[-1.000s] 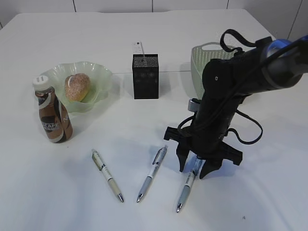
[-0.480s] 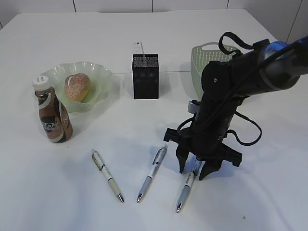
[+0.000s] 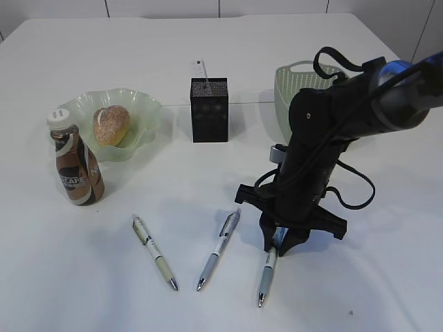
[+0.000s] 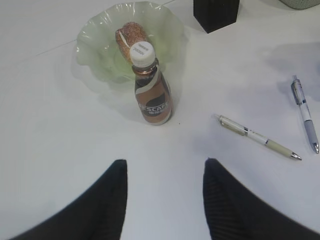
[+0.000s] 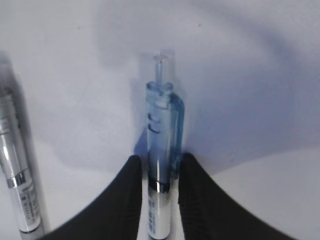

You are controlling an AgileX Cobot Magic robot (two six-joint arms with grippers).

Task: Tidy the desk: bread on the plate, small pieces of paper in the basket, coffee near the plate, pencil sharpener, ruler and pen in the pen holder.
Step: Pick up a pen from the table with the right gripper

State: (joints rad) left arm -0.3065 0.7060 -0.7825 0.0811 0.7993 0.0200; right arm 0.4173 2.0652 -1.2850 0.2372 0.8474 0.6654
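Note:
My right gripper [image 3: 277, 245] is down on the table, shut on the blue-topped pen [image 5: 161, 125], which lies flat with its tip toward the front edge [image 3: 266, 273]. A silver pen [image 3: 219, 249] and a beige pen [image 3: 154, 251] lie to its left. The bread [image 3: 111, 124] is on the green plate [image 3: 142, 111], with the coffee bottle [image 3: 75, 166] upright beside it. A white ruler [image 3: 199, 69] sticks up from the black pen holder [image 3: 209, 111]. My left gripper [image 4: 165, 161] hangs open and empty over bare table. Pencil sharpener and paper pieces are out of view.
The green basket [image 3: 291, 90] stands at the back right, just behind my right arm. In the right wrist view the silver pen [image 5: 15, 165] lies close on the left of the held one. My left arm does not show in the exterior view.
The right gripper's fingers have come together from a wide spread onto the blue-topped pen, nudging it slightly. The left gripper and everything else on the table are unchanged.

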